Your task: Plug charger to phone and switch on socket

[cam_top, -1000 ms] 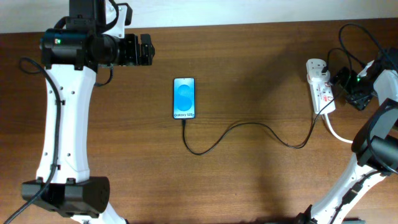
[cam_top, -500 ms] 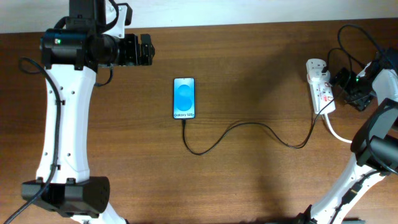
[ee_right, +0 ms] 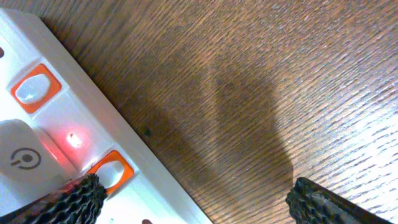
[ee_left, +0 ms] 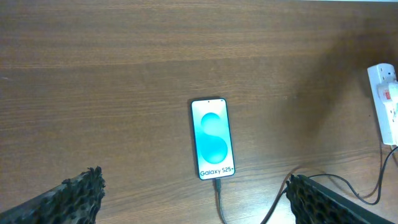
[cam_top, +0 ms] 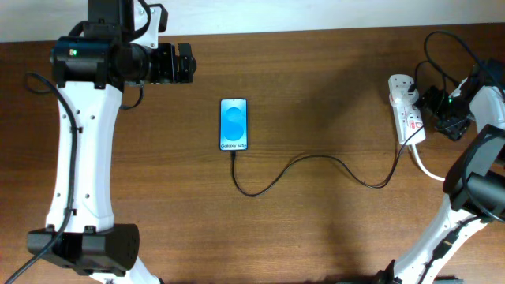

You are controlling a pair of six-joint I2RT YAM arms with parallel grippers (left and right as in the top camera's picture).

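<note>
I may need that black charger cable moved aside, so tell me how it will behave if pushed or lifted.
The charger cable probably flops rather than holds shape: it lies in loose curves on the table. It looks thin, so likely light. Its tip meets the bottom edge of the Galaxy phone, so a tug might drag it along.

White arms (black joints, cables)

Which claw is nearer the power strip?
Right. The right claw hovers close beside the power strip; the left claw is far across the table, beyond the phone.
</note>
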